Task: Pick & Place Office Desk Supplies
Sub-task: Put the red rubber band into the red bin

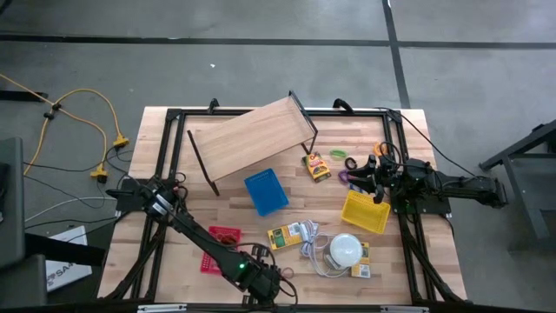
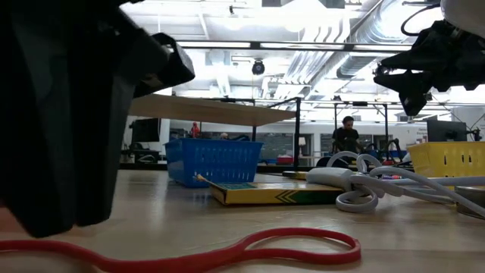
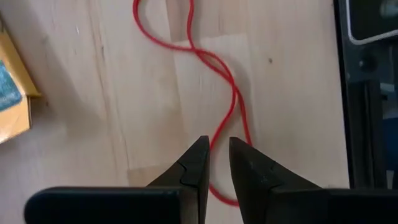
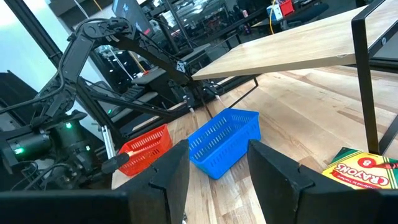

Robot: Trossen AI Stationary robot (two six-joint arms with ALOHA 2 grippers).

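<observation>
So the thing in play right now is a thin red rubber band [image 3: 219,74], lying loose in a wavy loop flat on the wooden worktop [image 3: 124,124] near its front edge. In the low view it's that skinny red squiggle right up close. It looks floppy and very flat, so I'd guess it's a pain to pinch.

The left claw [image 3: 217,163] is right over it, tips pointing down with only a narrow gap between them, and the band runs under that gap. I can't honestly tell whether the tips have caught it or are just sitting above it, but nothing looks lifted. My read: this is the grab step for the band. Next move probably needs the tips pressed right to the wood and closed on the strand, then a lift toward one of the bins, maybe the red basket [image 1: 222,248] just beside that arm.

The right claw [image 4: 217,165] is up off the worktop on the far side near the yellow basket [image 1: 366,212], fingers partly open and holding nothing.

Other stuff around: blue basket [image 1: 266,191], crayon box [image 1: 317,165], and a tilted wooden shelf [image 1: 252,135].
</observation>
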